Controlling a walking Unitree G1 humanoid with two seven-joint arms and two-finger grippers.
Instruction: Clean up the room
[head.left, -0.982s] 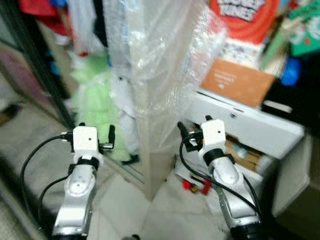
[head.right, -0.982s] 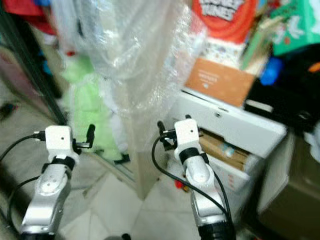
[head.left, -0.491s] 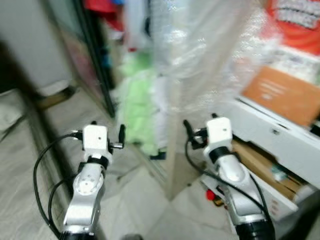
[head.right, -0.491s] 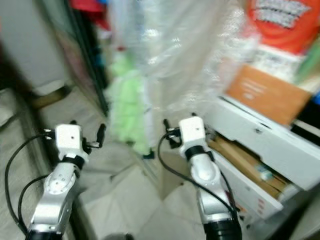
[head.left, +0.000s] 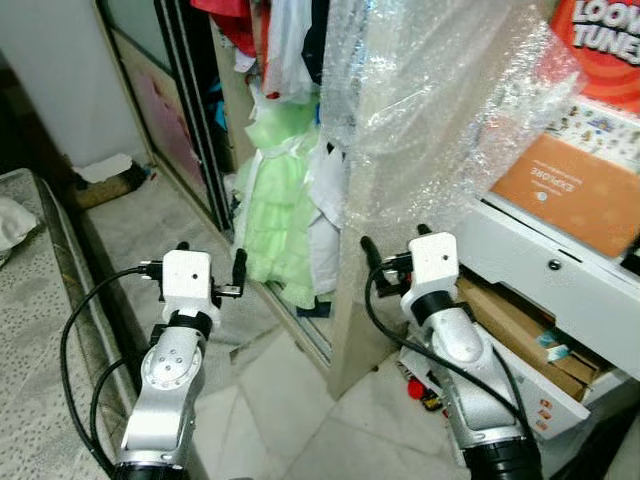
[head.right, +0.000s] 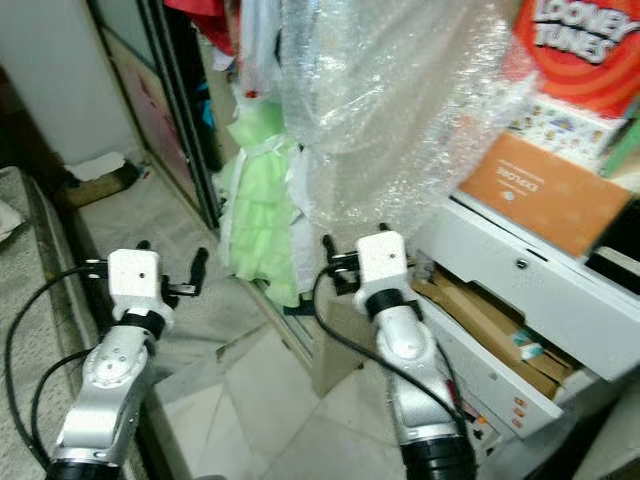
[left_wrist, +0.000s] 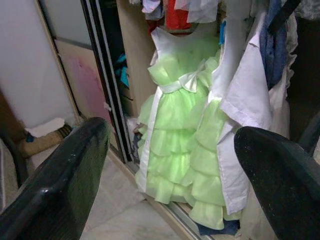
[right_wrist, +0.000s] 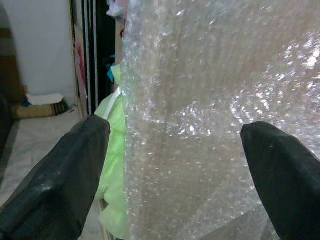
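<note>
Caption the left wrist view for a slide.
Left gripper open, facing a light green ruffled dress hanging in the wardrobe.

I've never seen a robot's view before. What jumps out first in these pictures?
Probably the bright green ruffled dress hanging in the open wardrobe, straight ahead of the left gripper. Next, the big sheet of bubble wrap draped over a tall wooden panel, right in front of the right gripper. Both grippers are raised, open and holding nothing; to the right sits a white drawer unit with an orange box on top.
</note>
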